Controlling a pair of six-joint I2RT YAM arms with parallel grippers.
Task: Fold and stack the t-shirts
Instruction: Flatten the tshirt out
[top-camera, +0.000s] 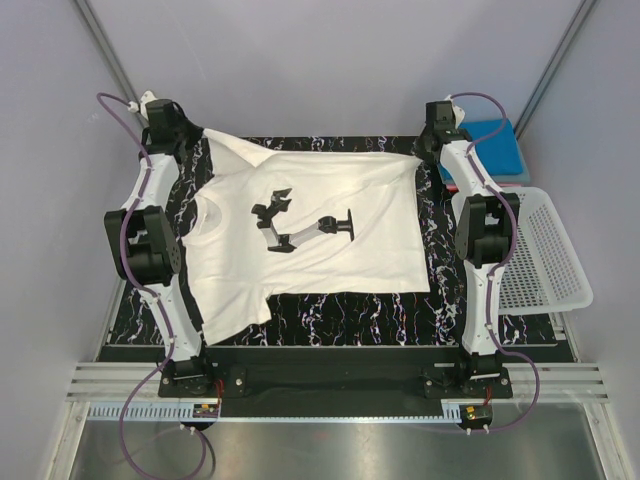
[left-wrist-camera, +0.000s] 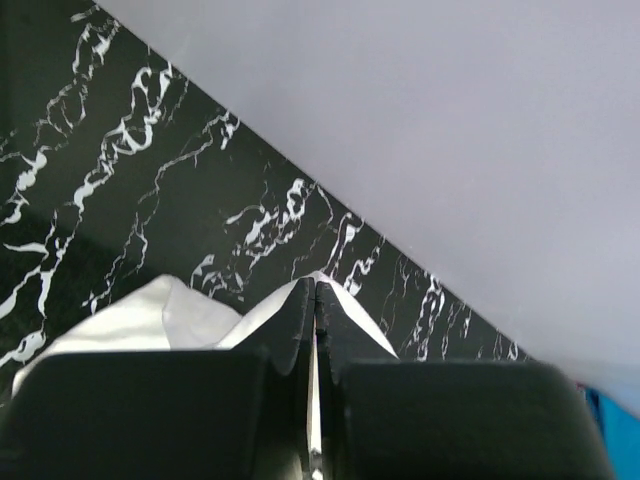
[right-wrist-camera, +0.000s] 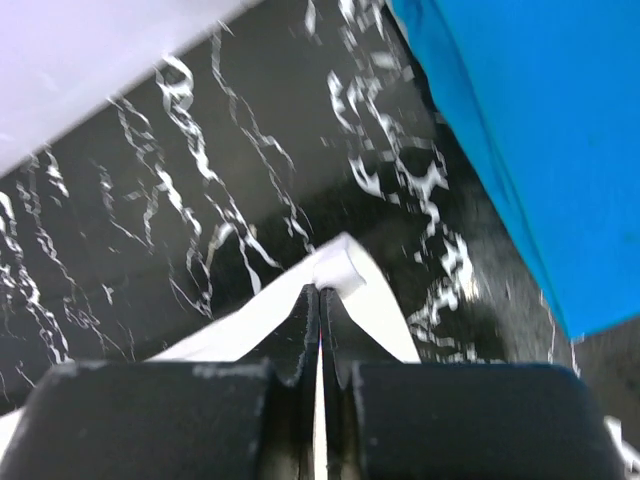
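The white t-shirt (top-camera: 340, 200) lies spread on the black marble table (top-camera: 330, 315), its collar to the left and its black chest print facing up. My left gripper (top-camera: 190, 135) is at the far left corner, shut on the shirt's far sleeve end. In the left wrist view the white cloth (left-wrist-camera: 150, 315) peaks between the closed fingertips of that gripper (left-wrist-camera: 316, 285). My right gripper (top-camera: 428, 152), at the far right, is shut on the far hem corner. In the right wrist view a curled bit of cloth (right-wrist-camera: 345, 265) pokes out past its tips (right-wrist-camera: 320, 292). The blue t-shirt (top-camera: 500, 150) lies folded at the back right.
A white lattice basket (top-camera: 545, 250) stands on the table's right side, beside the right arm. A thin red edge (top-camera: 446, 183) shows under the blue t-shirt (right-wrist-camera: 520, 130). Grey walls close in behind and on both sides.
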